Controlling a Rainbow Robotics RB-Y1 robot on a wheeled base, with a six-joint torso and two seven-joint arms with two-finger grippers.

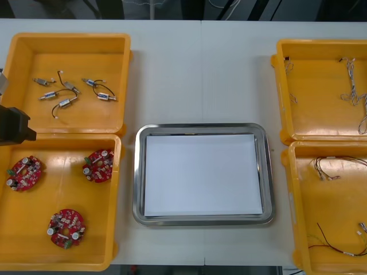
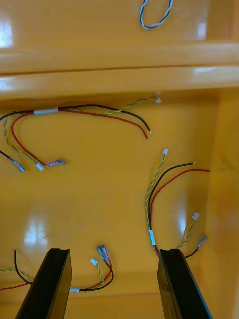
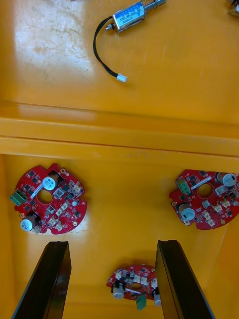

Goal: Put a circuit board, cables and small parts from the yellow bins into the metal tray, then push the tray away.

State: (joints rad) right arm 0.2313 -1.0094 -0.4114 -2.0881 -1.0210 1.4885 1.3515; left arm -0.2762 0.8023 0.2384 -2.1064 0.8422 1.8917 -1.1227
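Left pincer (image 3: pixel 113 244) is wide open and holds nothing. It hovers over the near left yellow bin (image 1: pixel 34 229). A round red circuit board (image 3: pixel 135 284) lies flat on the bin floor between its fingers (image 3: pixel 57 279), apparently not touched. A second board (image 3: pixel 47 200) and a third board (image 3: pixel 204 199) lie farther out, one to each side. The left arm (image 1: pixel 12 125) shows as a black block at the table's left edge. Right pincer (image 2: pixel 114 251) is also wide open and empty, over the near right bin (image 1: pixel 332 223). A red, yellow and black cable (image 2: pixel 99 271) lies between its fingers, another cable (image 2: pixel 162 199) is near one finger, and a longer one (image 2: pixel 74 112) is well off. Past the bin wall a twisted blue and white cable (image 2: pixel 155 15) sits in the far right bin (image 1: pixel 315 86). Small metal parts (image 1: pixel 74 94) with black leads lie loose in the far left bin (image 1: pixel 34 63). The metal tray (image 1: pixel 137 172) sits mid-table between the bins, white inside, with nothing in it. The step looks like the very start, the first pick, nothing loaded. For the next move, the left pincer probably needs to drop straight down, centre on the board and close across its rim. The board is thin and flat, so the fingertips must reach nearly to the bin floor. The right pincer could lower onto the cable between its fingers, though thin wire may slip. The table (image 1: pixel 200 69) is light and plain with a seam down the middle. Beyond its far edge the room is dark and unreadable.
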